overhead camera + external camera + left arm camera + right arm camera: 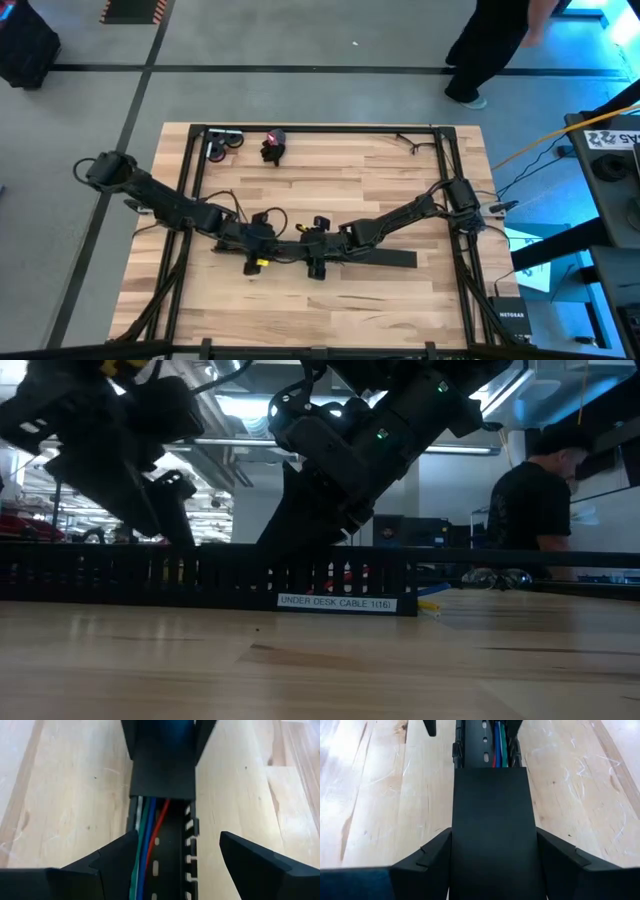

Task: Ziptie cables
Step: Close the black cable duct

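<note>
The cables (147,840) lie inside the slotted channel (172,865) across the middle of the table. The left gripper (177,857) is spread wide, straddling the channel and holding nothing. The right gripper (492,852) grasps the flat cover (492,820) by its sides. If that cover slides on skewed, it could pinch the wires or jam against the channel wall, and no zipties can be made out.

Thin coloured cables (148,827): four are counted — white, green, blue, red
Long black slotted plastic channel (172,865): one
Flat black cover (492,825): one — held over part of it
</note>
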Tool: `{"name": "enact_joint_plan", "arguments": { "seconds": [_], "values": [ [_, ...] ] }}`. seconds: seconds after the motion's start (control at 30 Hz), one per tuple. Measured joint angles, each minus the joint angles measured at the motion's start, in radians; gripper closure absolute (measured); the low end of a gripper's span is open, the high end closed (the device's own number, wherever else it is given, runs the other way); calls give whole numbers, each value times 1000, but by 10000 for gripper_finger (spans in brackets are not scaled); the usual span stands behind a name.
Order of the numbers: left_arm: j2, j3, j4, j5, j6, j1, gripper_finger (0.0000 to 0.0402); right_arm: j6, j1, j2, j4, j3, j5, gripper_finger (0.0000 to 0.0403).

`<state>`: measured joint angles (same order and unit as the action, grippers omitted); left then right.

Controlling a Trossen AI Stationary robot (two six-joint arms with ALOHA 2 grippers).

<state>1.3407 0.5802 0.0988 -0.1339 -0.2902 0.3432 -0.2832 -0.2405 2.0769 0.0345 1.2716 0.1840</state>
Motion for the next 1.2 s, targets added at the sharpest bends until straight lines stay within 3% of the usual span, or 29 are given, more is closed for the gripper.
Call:
{"name": "enact_joint_plan", "arguments": {
  "seconds": [0.23, 0.6, 0.93, 1.2],
  "values": [
    [33, -63, -142, -73, 10, 4, 123, -4, 0, 1, -10, -2, 11, 174],
    [-21, -36, -92, -108, 70, -10, 123, -4, 0, 2, -16, -3, 15, 174],
    [30, -163, -222, -30, 7, -35, 124, 0, 0, 3, -33, -4, 7, 174],
    [125, -197, -415, -10, 1, -28, 159, 1, -4, 3, -46, -7, 0, 174]
  ]
}}
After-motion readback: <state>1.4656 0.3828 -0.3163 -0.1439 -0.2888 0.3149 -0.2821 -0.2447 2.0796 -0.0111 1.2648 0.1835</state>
